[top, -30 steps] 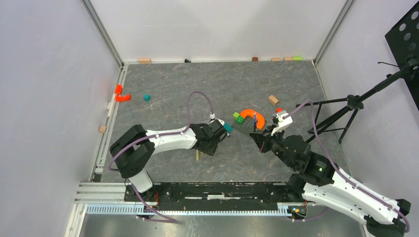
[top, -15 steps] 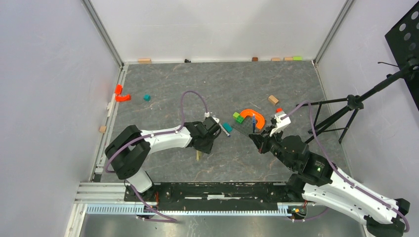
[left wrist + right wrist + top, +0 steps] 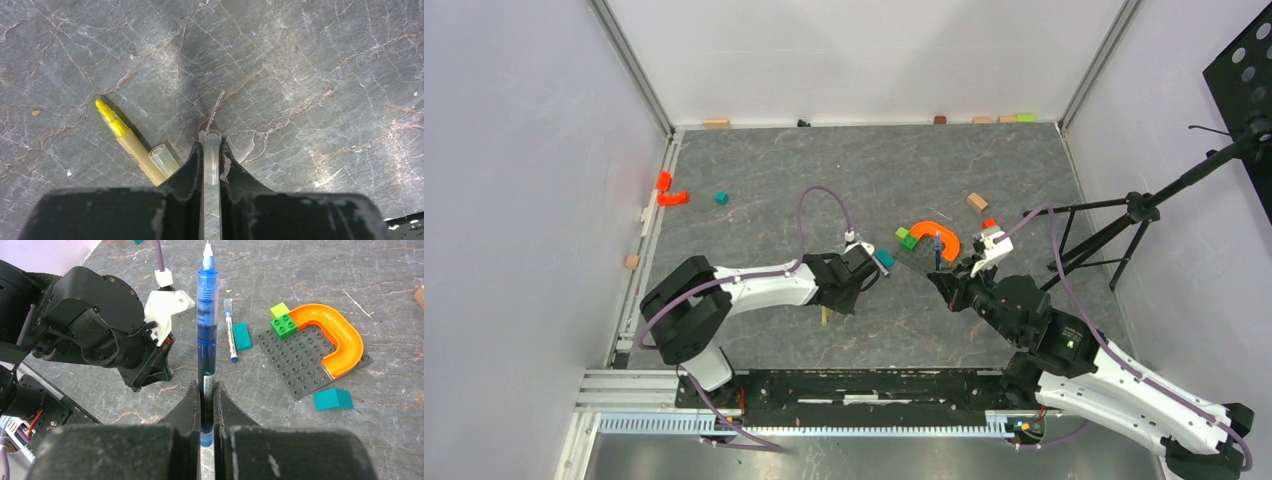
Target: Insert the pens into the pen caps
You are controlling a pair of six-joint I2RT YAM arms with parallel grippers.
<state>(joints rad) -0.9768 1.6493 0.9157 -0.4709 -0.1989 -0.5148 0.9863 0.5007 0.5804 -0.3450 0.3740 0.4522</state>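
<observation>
My left gripper (image 3: 210,150) is shut on a translucent pen cap (image 3: 210,142), open end down, just above the floor; it also shows in the top view (image 3: 842,298). A pale yellow pen (image 3: 122,140) lies on the floor to its left, with a second clear cap (image 3: 162,159) against it. My right gripper (image 3: 206,390) is shut on a blue pen (image 3: 206,315) whose white tip points away from the gripper, near the left gripper. A white-barrelled pen with blue ends (image 3: 229,330) lies on the floor beyond.
A grey studded baseplate (image 3: 295,365) carries an orange arch (image 3: 340,340) and a green brick (image 3: 281,322). Teal blocks (image 3: 242,336) (image 3: 332,399) lie beside it. More blocks sit along the back wall (image 3: 716,123) and at the left (image 3: 669,195). A tripod (image 3: 1124,230) stands at the right.
My left gripper shifted left, then slightly back right, closing on the cap and staying low over the yellow pen. My right gripper holds the blue pen almost still.
</observation>
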